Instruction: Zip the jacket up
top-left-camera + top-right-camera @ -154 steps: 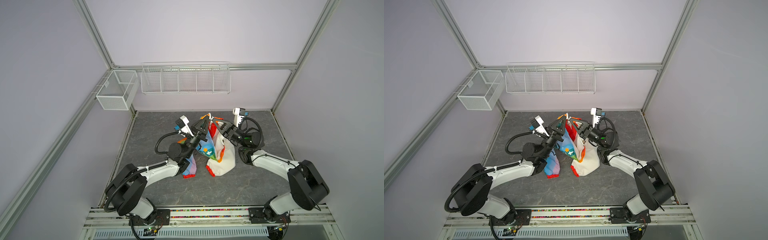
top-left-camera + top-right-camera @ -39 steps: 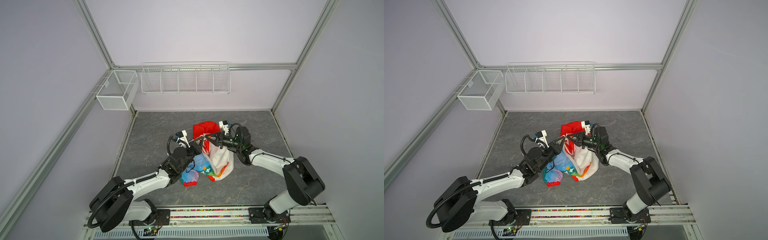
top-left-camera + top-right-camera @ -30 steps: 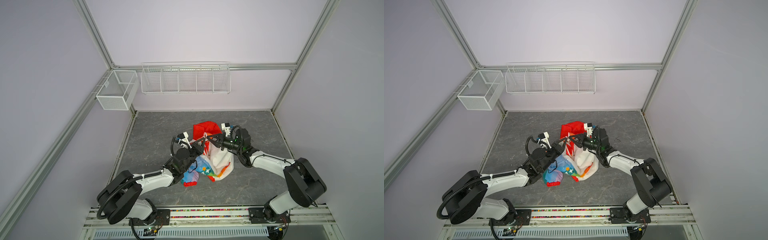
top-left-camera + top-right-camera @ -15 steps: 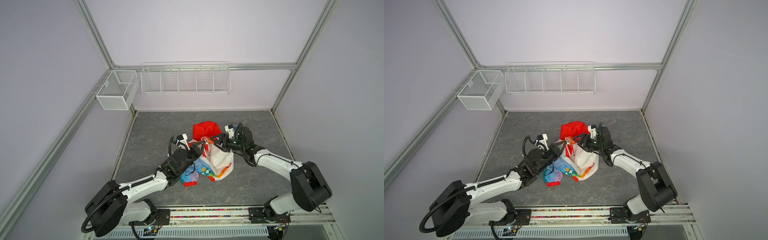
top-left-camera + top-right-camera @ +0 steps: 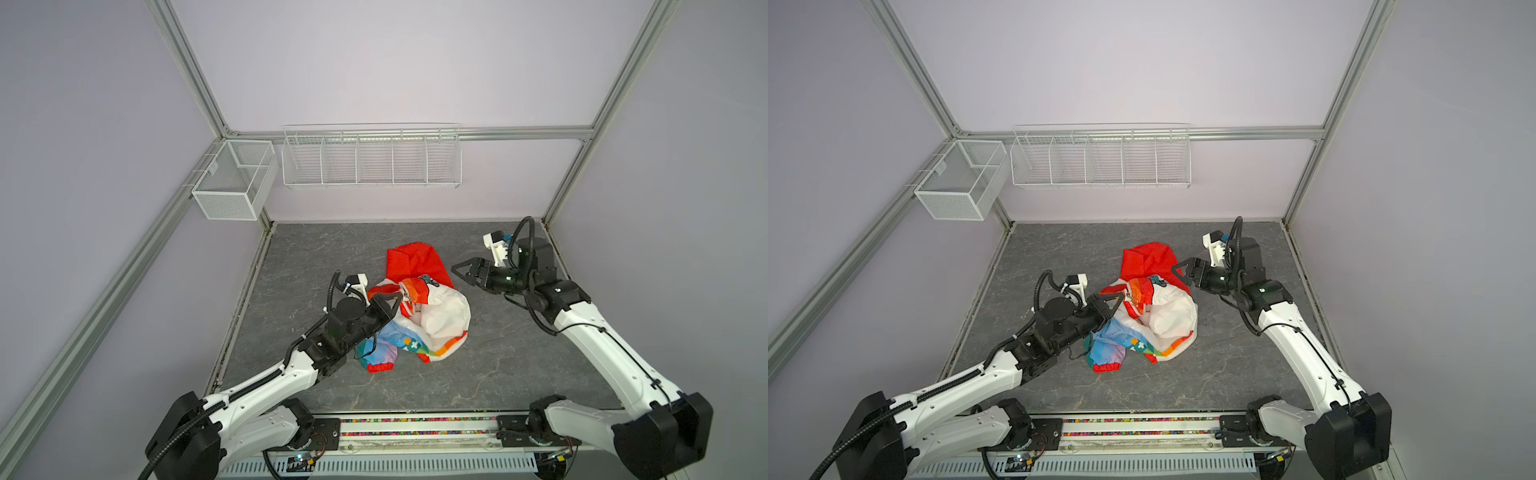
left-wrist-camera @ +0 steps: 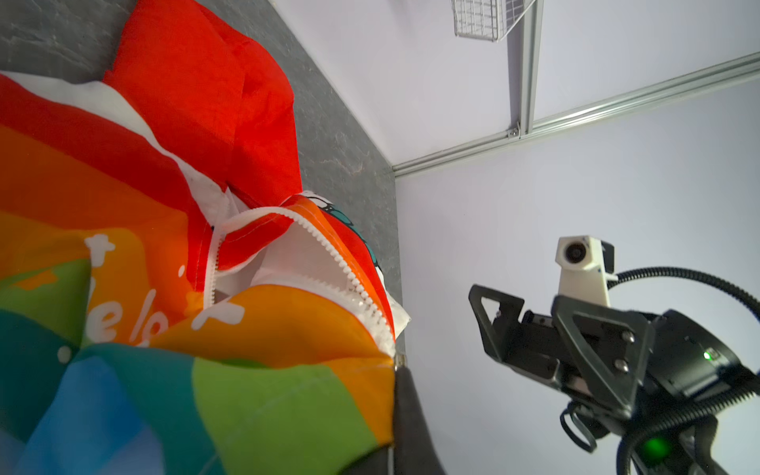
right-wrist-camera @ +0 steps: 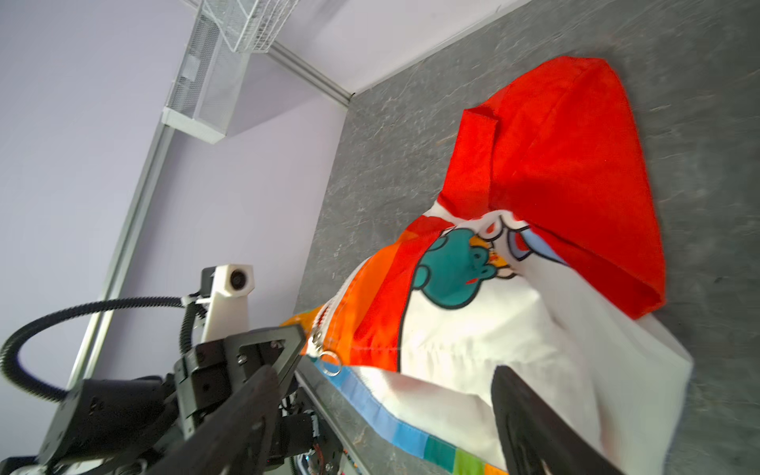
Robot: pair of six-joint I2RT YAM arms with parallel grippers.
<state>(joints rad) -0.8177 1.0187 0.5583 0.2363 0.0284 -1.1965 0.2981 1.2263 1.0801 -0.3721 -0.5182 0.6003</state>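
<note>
Jacket (image 5: 419, 320) lay bunched mid-frame on table (image 5: 311, 257), red hood (image 5: 415, 262) toward back wall. My left claw (image 5: 398, 296) pinched zipper (image 6: 329, 249) edge by slider, raising it, I judged, to expose teeth. Saw right claw (image 5: 461, 272) spread, empty, right of heap.

The crumpled jacket (image 5: 432, 316) heaps up in the middle of the table (image 5: 316, 257), and the left gripper (image 5: 398, 296), clamped on its left edge, blocks that side. The right gripper (image 5: 459, 274) hangs spread wide off its right, with bare table between. Bare surface rings the heap at back, front and far left.
</note>
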